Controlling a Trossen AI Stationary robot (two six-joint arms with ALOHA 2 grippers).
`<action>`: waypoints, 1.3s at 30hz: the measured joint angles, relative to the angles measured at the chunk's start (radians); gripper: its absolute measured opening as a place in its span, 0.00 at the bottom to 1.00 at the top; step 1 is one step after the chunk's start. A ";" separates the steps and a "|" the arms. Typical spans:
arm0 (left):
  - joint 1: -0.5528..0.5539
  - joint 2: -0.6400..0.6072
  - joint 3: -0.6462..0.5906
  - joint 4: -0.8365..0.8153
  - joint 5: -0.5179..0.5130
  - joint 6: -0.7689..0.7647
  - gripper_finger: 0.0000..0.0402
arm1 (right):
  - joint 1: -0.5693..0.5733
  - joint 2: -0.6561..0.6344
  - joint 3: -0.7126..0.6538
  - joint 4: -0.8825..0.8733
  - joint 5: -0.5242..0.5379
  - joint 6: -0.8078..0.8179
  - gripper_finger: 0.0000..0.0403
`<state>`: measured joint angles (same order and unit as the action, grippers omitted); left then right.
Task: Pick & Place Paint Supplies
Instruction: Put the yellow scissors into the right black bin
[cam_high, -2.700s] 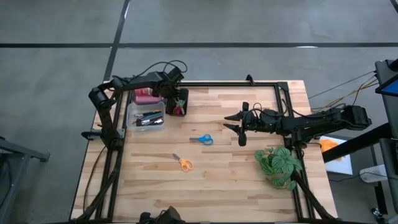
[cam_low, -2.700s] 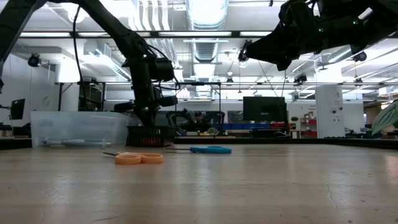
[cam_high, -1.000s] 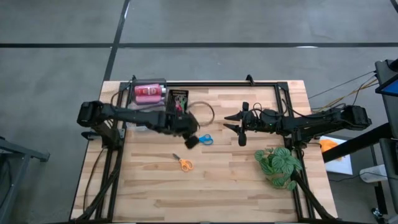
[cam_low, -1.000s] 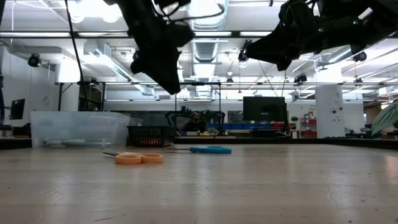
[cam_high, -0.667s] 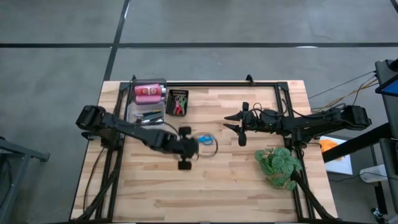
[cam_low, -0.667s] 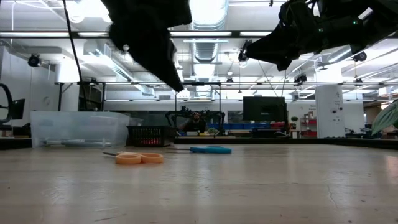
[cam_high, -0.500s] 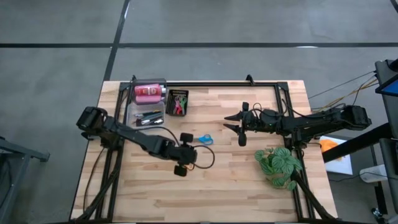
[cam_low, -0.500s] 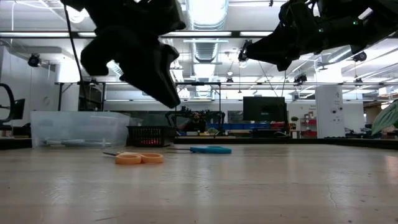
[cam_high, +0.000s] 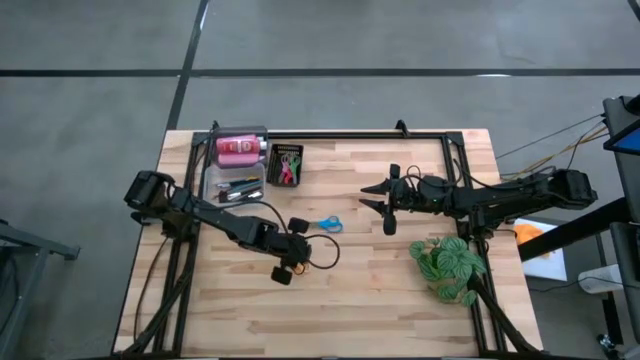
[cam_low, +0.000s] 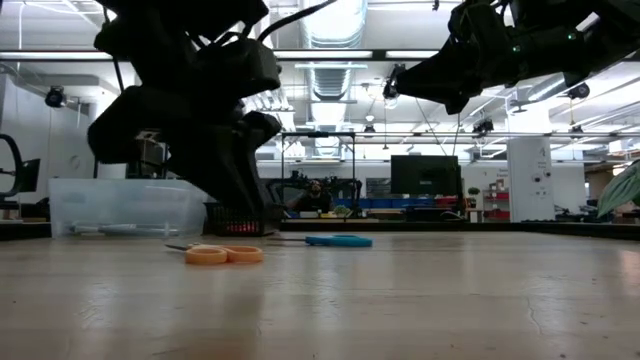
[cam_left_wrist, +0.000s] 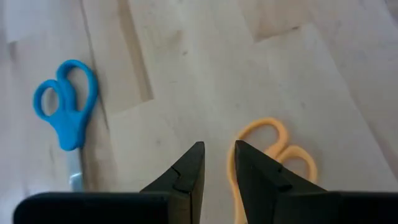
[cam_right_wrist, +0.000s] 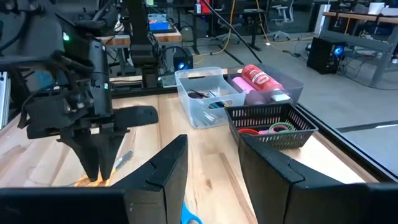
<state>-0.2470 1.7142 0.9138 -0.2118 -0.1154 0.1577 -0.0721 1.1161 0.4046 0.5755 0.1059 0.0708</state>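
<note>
Orange scissors: flat mid-worktop, toward the near edge; handles just beside the left gripper
Left gripper: poised over them; fingers slightly parted, empty; probably should widen, centre on the handles, then descend
Blue scissors: farther, mid-worktop
Right gripper: waiting raised, spread, empty

From above, the left gripper hides the orange scissors (blades unseen).

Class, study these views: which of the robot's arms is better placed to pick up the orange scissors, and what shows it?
Left. The left gripper hangs low right over the orange scissors, fingers slightly apart beside its handles. The right gripper waits raised above the table's far right, farther from them.
</note>
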 joint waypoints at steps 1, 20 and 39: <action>0.001 0.000 -0.003 0.003 0.010 0.000 0.22 | 0.000 0.000 0.000 0.000 0.000 -0.001 0.35; 0.034 0.107 0.000 0.043 0.044 -0.061 0.22 | 0.000 0.000 0.000 0.001 0.000 -0.001 0.35; 0.041 0.107 -0.002 0.040 0.041 -0.079 0.01 | 0.000 0.000 0.000 0.002 0.000 -0.003 0.35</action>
<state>-0.2058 1.8214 0.9123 -0.1719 -0.0742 0.0784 -0.0721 1.1160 0.4046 0.5770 0.1061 0.0681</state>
